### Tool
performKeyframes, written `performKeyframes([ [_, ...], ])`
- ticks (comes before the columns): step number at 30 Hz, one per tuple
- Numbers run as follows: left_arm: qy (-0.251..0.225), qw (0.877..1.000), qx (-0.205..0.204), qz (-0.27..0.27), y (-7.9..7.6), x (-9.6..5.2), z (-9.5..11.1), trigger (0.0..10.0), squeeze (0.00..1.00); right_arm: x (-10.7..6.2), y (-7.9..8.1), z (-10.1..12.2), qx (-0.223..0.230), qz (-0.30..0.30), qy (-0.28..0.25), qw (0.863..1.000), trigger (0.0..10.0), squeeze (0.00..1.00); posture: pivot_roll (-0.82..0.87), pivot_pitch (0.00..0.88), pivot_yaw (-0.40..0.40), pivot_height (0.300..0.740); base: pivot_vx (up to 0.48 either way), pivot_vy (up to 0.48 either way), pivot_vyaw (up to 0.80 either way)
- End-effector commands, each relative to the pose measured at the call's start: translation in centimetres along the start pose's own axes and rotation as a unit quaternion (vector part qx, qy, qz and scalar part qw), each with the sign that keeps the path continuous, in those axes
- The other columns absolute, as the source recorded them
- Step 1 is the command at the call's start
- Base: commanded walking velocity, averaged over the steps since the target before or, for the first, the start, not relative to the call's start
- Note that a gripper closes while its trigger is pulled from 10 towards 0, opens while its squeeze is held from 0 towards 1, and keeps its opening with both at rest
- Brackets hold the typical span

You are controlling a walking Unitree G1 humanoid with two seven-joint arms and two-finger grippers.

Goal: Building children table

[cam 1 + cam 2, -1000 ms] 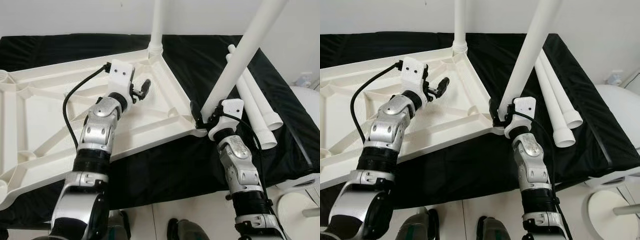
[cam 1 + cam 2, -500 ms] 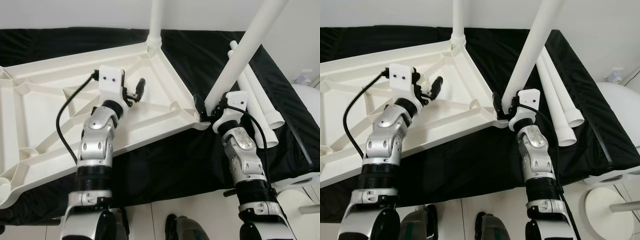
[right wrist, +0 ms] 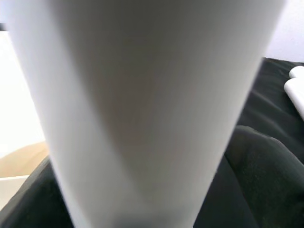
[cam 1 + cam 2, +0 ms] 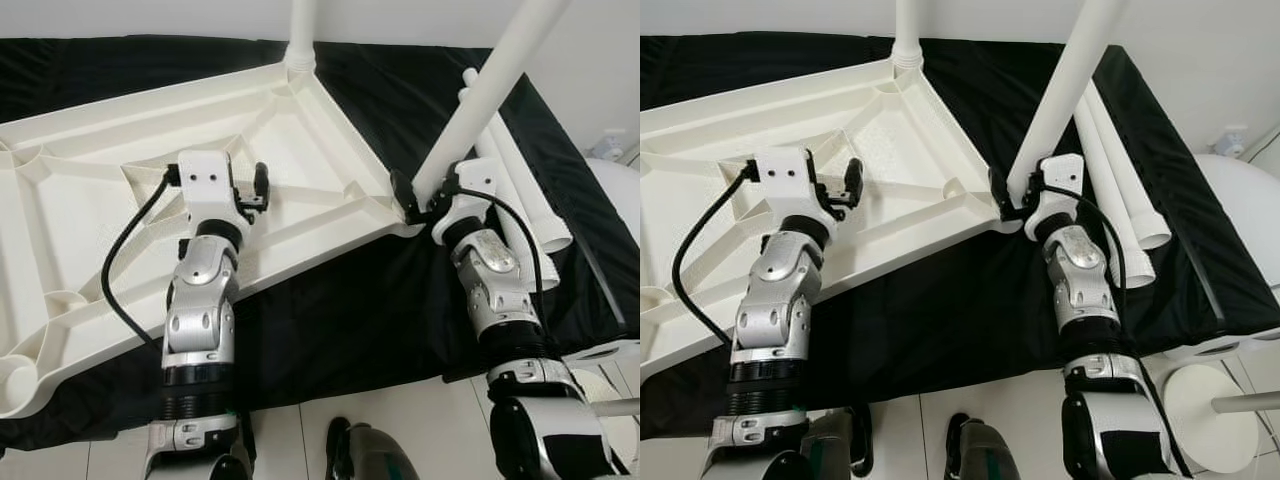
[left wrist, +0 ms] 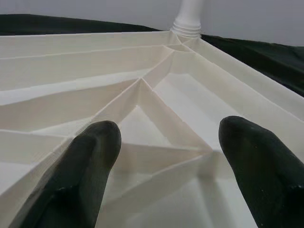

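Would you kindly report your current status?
Left gripper open above upturned tabletop. Right gripper shut on tilted leg at near corner. Two spare legs beside.

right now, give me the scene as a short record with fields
tabletop: white ribbed tabletop, underside up on a black cloth
fitted leg: one white leg upright in the far corner socket
right gripper: right gripper shut on a tilted leg at the near right corner
left gripper: left gripper open, over the tabletop ribs
spare legs: two loose legs lying on the cloth, right of the tabletop
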State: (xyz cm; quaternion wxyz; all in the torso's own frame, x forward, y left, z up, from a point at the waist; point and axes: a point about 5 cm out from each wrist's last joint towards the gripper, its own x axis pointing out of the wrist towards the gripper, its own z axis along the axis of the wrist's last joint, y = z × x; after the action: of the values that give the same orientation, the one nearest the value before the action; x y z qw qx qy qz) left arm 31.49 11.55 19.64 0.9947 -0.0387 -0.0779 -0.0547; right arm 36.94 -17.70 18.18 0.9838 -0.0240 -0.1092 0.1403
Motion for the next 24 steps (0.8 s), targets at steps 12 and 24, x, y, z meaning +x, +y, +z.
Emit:
performKeyframes([
  [12,0.003,0.999,0.014,-0.038,-0.5,-1.0,1.4,10.0,0.00,1.9,-0.5,-0.4,0.007,0.002,0.026,1.000,10.0,0.00,0.07,0.240,-0.072,0.740,0.000,0.000,0.00],
  [24,0.009,0.999,0.018,-0.045,-0.7,-1.0,1.9,10.0,0.00,2.7,0.0,0.9,0.027,0.016,-0.023,0.999,10.0,0.00,0.07,0.230,-0.076,0.740,0.000,0.000,0.00],
])
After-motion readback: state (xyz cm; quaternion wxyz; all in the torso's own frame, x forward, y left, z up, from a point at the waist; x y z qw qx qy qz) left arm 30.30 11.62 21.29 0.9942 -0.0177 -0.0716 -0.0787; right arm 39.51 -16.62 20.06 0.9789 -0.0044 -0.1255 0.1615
